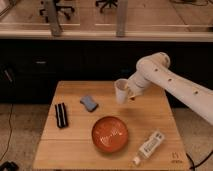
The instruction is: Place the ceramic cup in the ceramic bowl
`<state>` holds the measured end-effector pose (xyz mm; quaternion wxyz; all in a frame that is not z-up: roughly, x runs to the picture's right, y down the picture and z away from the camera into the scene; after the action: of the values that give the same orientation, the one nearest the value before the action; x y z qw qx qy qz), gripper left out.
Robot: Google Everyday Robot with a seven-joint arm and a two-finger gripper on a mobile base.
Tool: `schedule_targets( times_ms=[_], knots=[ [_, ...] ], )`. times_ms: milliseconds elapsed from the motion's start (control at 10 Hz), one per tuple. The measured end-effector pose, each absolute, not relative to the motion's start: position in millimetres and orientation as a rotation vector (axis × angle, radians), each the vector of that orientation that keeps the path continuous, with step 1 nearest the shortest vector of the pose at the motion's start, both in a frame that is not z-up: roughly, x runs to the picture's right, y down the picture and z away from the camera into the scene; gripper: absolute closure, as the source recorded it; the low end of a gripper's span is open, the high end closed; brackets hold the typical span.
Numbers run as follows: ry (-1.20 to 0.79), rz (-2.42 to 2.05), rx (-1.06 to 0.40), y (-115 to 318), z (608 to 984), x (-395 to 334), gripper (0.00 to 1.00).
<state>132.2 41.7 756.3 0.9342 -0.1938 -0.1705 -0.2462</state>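
The gripper (127, 94) hangs over the far middle of the tabletop (155, 117), its jaws closed on the right side of the ceramic cup (121, 91). This keeps the cup clear of the wood, presumably so it can be carried to the ceramic bowl (110, 134), which sits nearer me and slightly left, well apart from it. The cup's mouth faces up and leans a little to the left, with the narrow base pointing down. Its long axis is close to vertical, which suits lowering it base-first.
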Motion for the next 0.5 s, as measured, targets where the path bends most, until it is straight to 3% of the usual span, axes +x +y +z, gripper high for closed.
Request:
schedule_targets(
  times_ms=[500],
  knots=[
    [-0.35, -0.513, -0.434, 81, 732, 120, 0.95]
  ],
)
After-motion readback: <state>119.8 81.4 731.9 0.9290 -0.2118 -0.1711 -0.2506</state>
